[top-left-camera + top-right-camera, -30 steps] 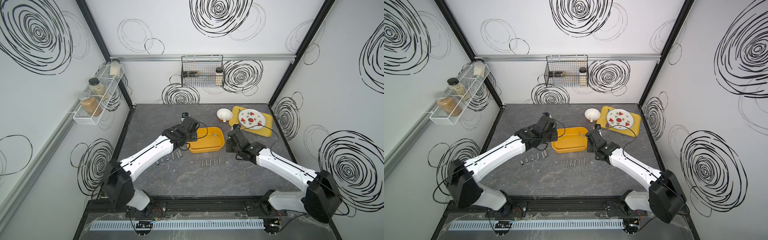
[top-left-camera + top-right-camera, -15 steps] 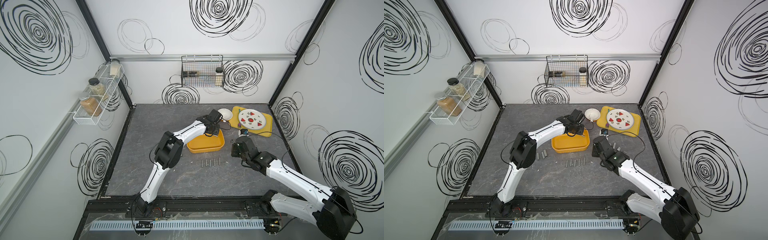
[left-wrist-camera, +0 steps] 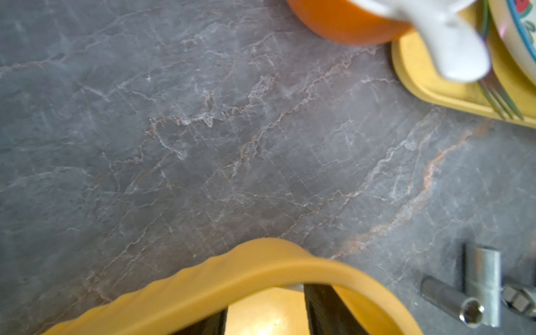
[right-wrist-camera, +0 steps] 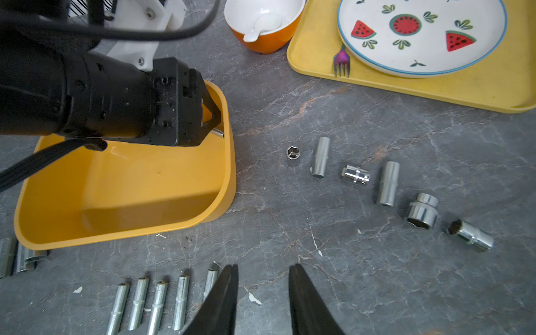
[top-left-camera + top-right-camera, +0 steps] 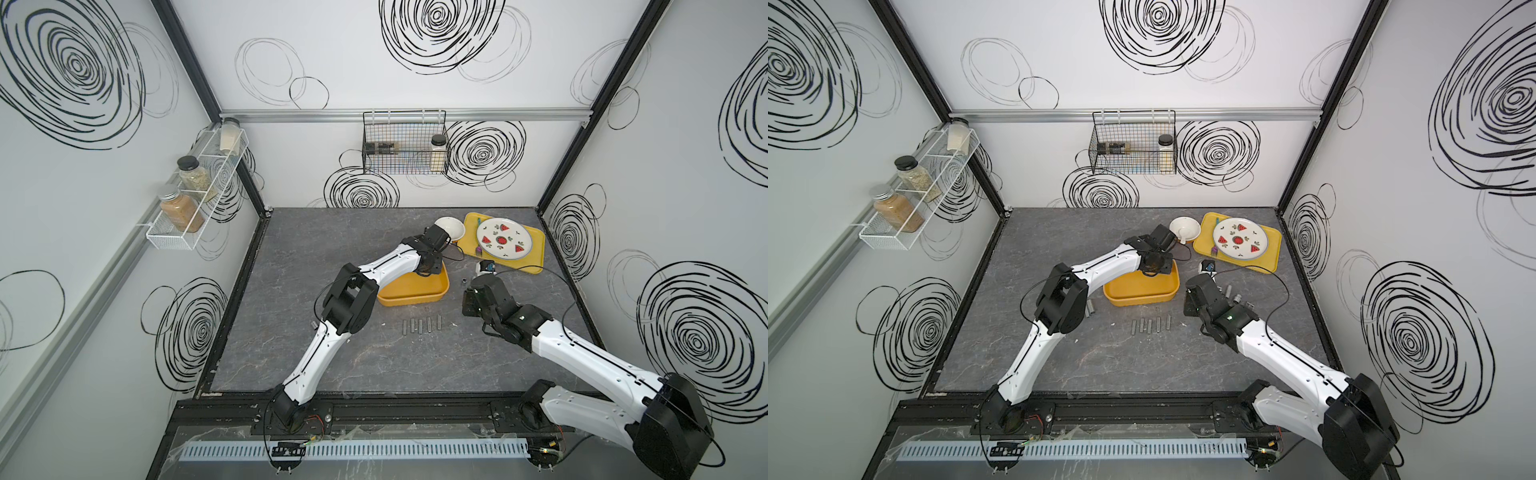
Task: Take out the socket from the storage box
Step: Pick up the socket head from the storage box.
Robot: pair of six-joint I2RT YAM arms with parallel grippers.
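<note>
The storage box (image 5: 409, 296), a deep yellow-orange tub, sits mid-table in both top views (image 5: 1142, 296). My left gripper (image 4: 214, 118) reaches down into its far right corner (image 5: 430, 272). In the left wrist view the jaws stand apart behind the box rim (image 3: 232, 275), with bare box floor between them. A silver socket (image 4: 218, 132) lies at the fingertips against the box wall, and only its end shows (image 3: 293, 287). My right gripper (image 4: 262, 269) hovers open over the table, in front and to the right of the box, with nothing between its fingers.
A row of thin sockets (image 4: 150, 304) lies in front of the box. Several fatter sockets (image 4: 387, 182) lie to its right, and more lie at its left (image 5: 1090, 308). A flat yellow tray (image 5: 536, 251) with a watermelon plate (image 5: 504, 239) and an orange bowl (image 5: 451, 228) stand behind.
My left arm swung from the box's left side across to its far right corner and dipped inside. The right arm shifted slightly rightward, away from the box.
</note>
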